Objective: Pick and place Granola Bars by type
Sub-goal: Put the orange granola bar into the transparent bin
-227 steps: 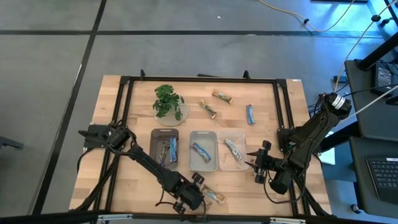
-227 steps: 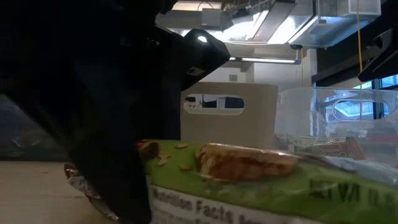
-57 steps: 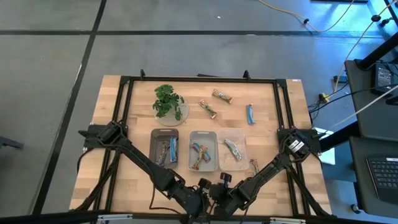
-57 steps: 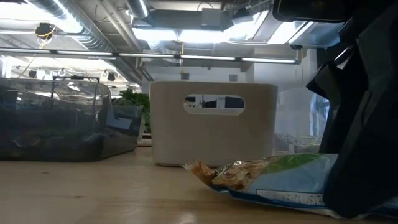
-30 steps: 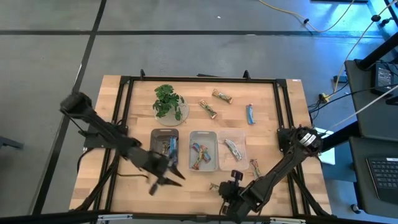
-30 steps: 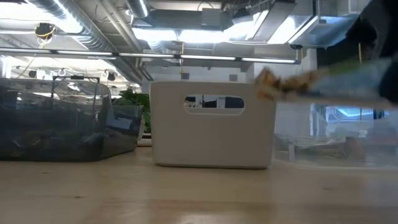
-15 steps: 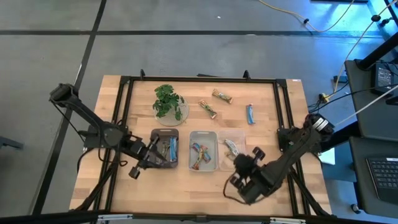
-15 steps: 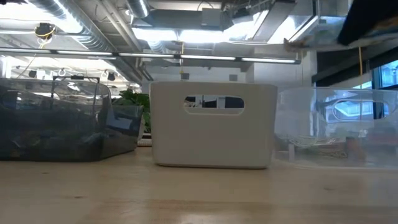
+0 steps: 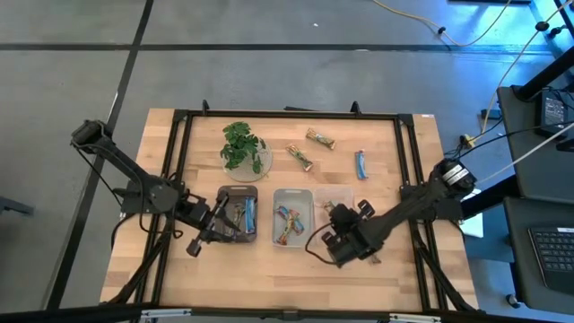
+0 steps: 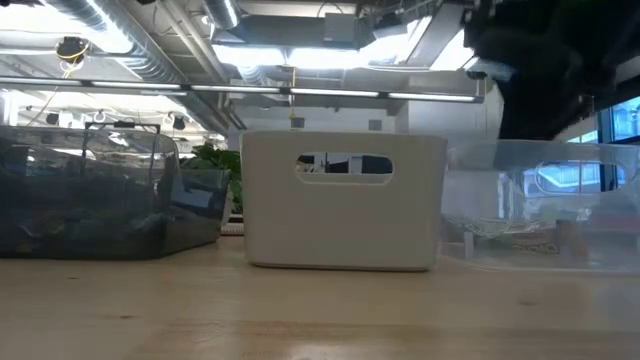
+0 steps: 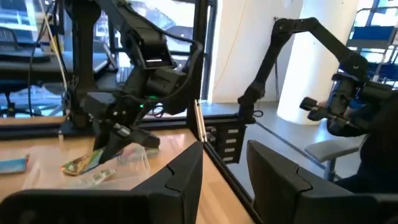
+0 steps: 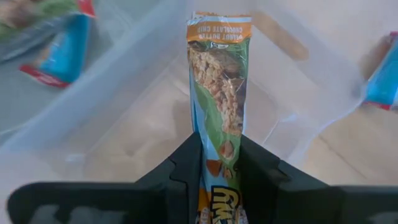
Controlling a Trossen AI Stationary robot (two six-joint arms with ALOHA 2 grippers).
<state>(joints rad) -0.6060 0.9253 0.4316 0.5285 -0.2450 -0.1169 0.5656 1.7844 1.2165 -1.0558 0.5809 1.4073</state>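
Observation:
My right gripper (image 9: 328,231) is shut on a green granola bar (image 12: 217,81) above the clear bin (image 9: 334,215), which holds one bar (image 9: 335,213). My left gripper (image 9: 203,235) is open and empty at the near left corner of the dark bin (image 9: 239,215); its own view shows the gap between its fingers (image 11: 224,171). The white bin (image 9: 292,218) holds colourful bars. Three bars lie on the table at the far side: one tan (image 9: 320,138), one brown (image 9: 300,156), one blue (image 9: 360,164). My right gripper pinches the green bar between its two fingers at the bar's lower part (image 12: 217,163). The bar runs along the fingers and sticks out past their tips. Its free end (image 12: 219,25) is lifted clear over the clear bin.
A leafy plant on a round dish (image 9: 242,148) stands at the far left. A small wrapper (image 9: 368,240) lies by the clear bin's near right corner. In the low view the three bins (image 10: 343,200) stand in a row, with my right arm (image 10: 560,50) above the clear one.
My right gripper has risen from near the table's near edge and gone toward the far edge, carrying the green bar clear of the table to above the clear bin. My left gripper has gone toward the table's left edge, to the dark bin's near left corner.

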